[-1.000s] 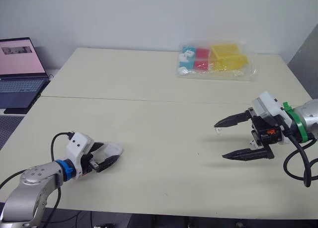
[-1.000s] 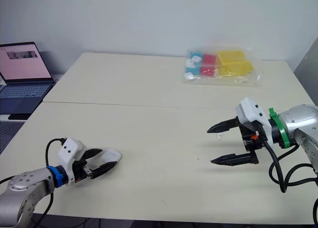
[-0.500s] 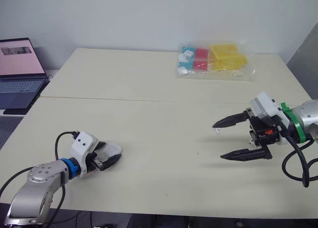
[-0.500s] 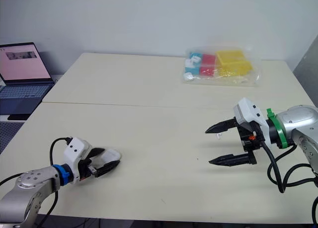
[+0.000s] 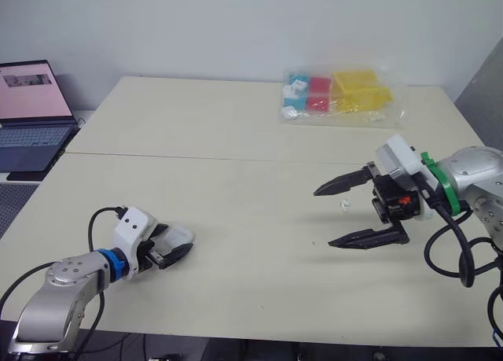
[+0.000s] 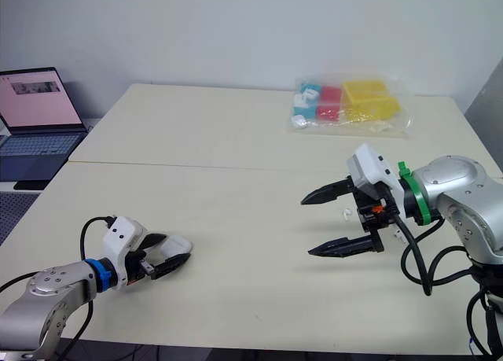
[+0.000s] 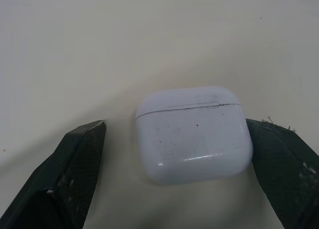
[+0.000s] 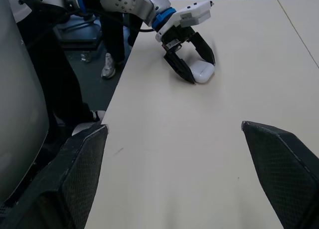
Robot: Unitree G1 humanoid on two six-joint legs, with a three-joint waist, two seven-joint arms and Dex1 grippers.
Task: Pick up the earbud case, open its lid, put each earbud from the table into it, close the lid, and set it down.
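One glossy, rounded earbud case point(image 7: 193, 134) lies between parted fingers point(image 7: 75, 164) of the left hand point(image 5: 178, 244).

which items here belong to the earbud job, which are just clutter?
Job:
- earbud case, lid shut, on the table
- earbud, loose on the table

Clutter:
- laptop
- bag of coloured blocks

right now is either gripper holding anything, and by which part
Nothing is held. The left gripper has its jaws open either side of the earbud case, lying on the table; the right gripper is open and empty.
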